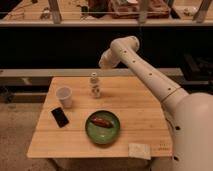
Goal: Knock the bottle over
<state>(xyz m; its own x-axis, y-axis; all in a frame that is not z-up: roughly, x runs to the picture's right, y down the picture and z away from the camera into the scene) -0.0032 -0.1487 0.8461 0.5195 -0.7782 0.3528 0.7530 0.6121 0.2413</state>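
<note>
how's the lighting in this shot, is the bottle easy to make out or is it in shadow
Camera view: warm, dim light; the wooden table is evenly lit against a dark background. The bottle stands out pale, though its label is blurred. The hand hangs above and right of it, soft-edged.
</note>
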